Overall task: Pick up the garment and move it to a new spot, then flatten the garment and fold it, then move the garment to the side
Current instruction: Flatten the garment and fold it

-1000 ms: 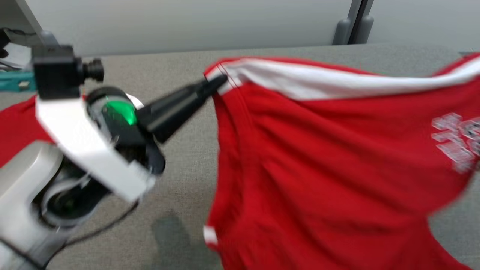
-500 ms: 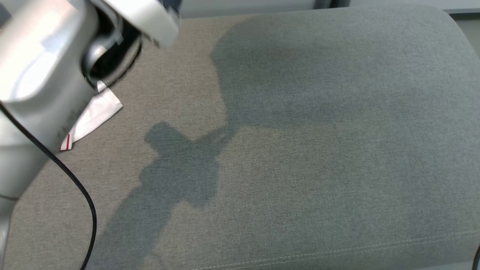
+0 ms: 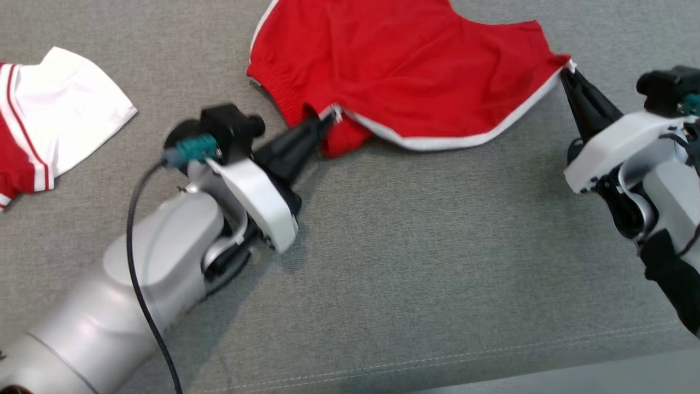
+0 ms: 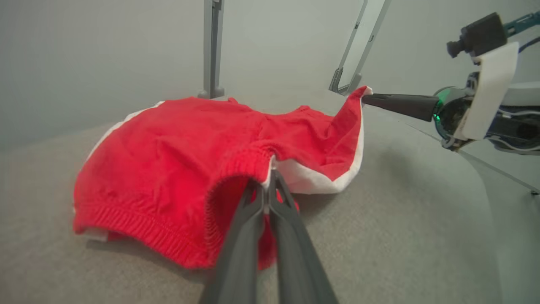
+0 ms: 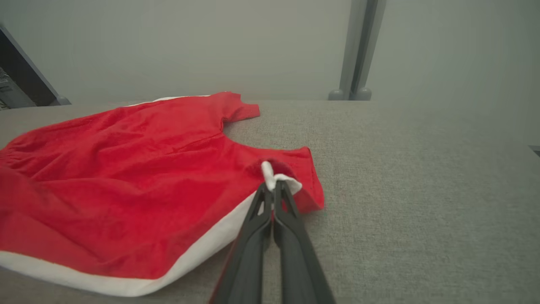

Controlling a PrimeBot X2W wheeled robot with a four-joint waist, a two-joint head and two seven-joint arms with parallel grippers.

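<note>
The grey cloth-covered tabletop (image 3: 415, 262) spreads under and ahead of both claws, and most of it near them is bare, which gives room to spread cloth out.

The garment (image 3: 404, 71), a pair of red shorts with white edging and a gathered waistband, lies just beyond the fingertips of both claws. Most of it rests on the tabletop, rumpled rather than flat. Its white-trimmed near edge runs from one claw to the other in a loose sag, so the cloth between them seems slack, not stretched.

A second piece of clothing (image 3: 60, 109), white with red stripes, lies well out to the far side of the left claw and apart from the shorts. It looks to play no part in this step.

The left claw (image 3: 327, 117) is clenched on the garment where the waistband meets the white trim. In its wrist view the two fingers are pressed together with cloth bunched over their tips. The right claw (image 3: 566, 71) is likewise clenched on the opposite white-edged corner, which it holds a little off the surface.

Gripping two far-apart corners on one edge lets the arms carry the shorts together and pull them apart to smooth them. By my reading the garment is being set down at its spot, with flattening and folding not yet done.
</note>
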